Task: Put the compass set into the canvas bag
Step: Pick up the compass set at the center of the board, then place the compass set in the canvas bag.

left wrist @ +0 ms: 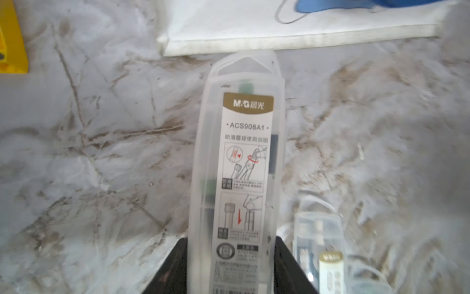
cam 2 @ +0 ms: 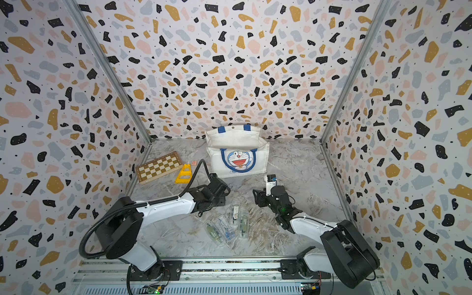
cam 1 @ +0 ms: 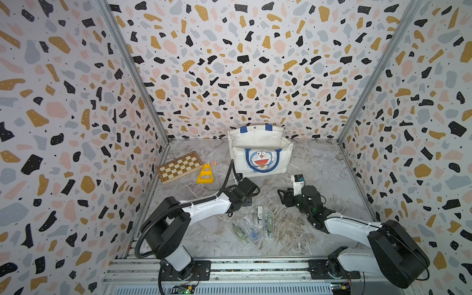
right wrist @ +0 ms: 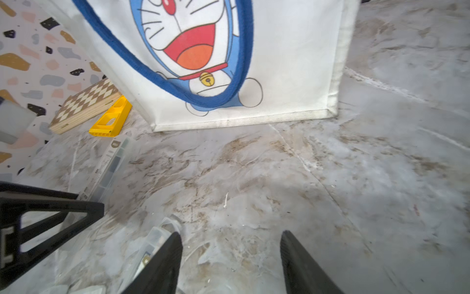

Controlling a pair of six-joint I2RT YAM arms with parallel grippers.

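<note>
The canvas bag (cam 1: 283,163) (cam 2: 260,161) stands upright at the back of the table, mouth open, cat face toward me. In the left wrist view my left gripper (left wrist: 230,241) is shut on a compass set (left wrist: 239,152), a frosted plastic case with a white label, whose far end points at the bag's base (left wrist: 229,38). That case (right wrist: 113,165) also shows in the right wrist view. In both top views my wrist hides it. My right gripper (right wrist: 230,236) (cam 1: 282,198) is open and empty, low over the table in front of the bag.
Several more clear compass cases (cam 1: 269,222) (cam 2: 222,227) lie between the two arms. A wooden chessboard (cam 1: 178,167), a yellow triangular piece (cam 1: 205,175) and a small pink block (cam 1: 214,162) sit at the back left. Patterned walls close three sides.
</note>
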